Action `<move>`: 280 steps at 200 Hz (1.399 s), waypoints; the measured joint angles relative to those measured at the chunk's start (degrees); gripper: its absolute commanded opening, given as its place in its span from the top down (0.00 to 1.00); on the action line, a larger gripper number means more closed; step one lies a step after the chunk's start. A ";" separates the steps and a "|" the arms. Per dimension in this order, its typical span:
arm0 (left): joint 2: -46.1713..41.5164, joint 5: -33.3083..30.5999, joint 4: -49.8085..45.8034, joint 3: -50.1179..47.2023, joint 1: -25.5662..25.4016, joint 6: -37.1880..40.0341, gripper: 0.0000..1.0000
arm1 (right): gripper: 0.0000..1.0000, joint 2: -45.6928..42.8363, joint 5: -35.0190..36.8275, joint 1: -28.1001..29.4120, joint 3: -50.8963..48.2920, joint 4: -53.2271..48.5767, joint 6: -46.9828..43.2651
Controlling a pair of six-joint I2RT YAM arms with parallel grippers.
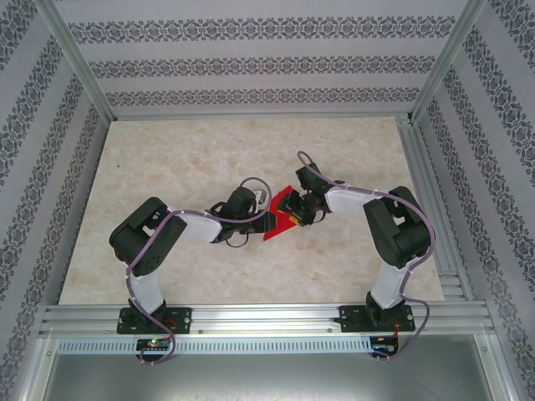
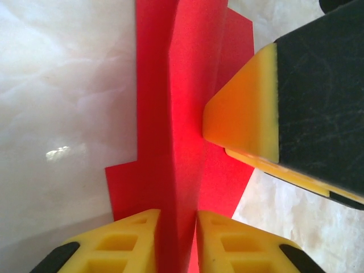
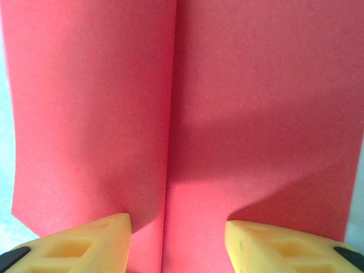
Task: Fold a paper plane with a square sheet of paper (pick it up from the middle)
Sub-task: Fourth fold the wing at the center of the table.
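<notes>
Thing: small bright red paper plane point(image 1: 278, 225), a thin part-folded sheet with one raised middle ridge point(image 2: 182, 114) and flat flaps on either side.
Place: near the middle of the pale marble-patterned tabletop point(image 1: 167, 159); flaps lying on it, ridge standing up off it.
Left pincer point(image 2: 178, 219): closing on the ridge, one yellow finger on each side, the red fold not yet pinched between them.
Right pincer point(image 3: 178, 224): open, yellow fingers well apart, straddling the centre crease low over the flat red face point(image 3: 244, 102); from the left wrist, one fingertip point(image 2: 244, 119) touching the side of the ridge.
Handling: probably very light and limp, easy to crumple or tear. Stiffness likely only along the creases. Flat flaps likely slick against the smooth tabletop and hard to get under.
Where to hold: best on the raised ridge at mid-length, as the task asks, with a light pinch. A grip on a flap edge would probably bend it or pull a fold open.
Around: silver aluminium frame rails point(image 1: 251, 313) along the tabletop's edges, grey-and-white patterned walls point(image 1: 251, 67) beyond them, lilac cables point(image 1: 251, 180) looping along both arms above the tabletop.
In the way: mainly the two pincers themselves, crowded together over the tabletop's middle. Some risk of fingers knocking, or of one dragging the sheet against the other's hold.
</notes>
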 measured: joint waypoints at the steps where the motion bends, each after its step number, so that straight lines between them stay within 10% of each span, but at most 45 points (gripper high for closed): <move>1: 0.04 0.04 0.00 0.04 0.00 0.02 0.78 | 0.48 0.00 0.00 0.00 0.00 0.00 0.00; 109: 1.68 2.97 0.46 1.36 0.39 0.24 0.97 | 0.47 -1.38 -0.44 -0.02 -0.37 0.70 -3.10; 280: 5.27 9.18 1.79 4.28 0.74 0.24 0.95 | 0.48 -7.78 -4.37 -3.13 -4.52 1.53 -17.11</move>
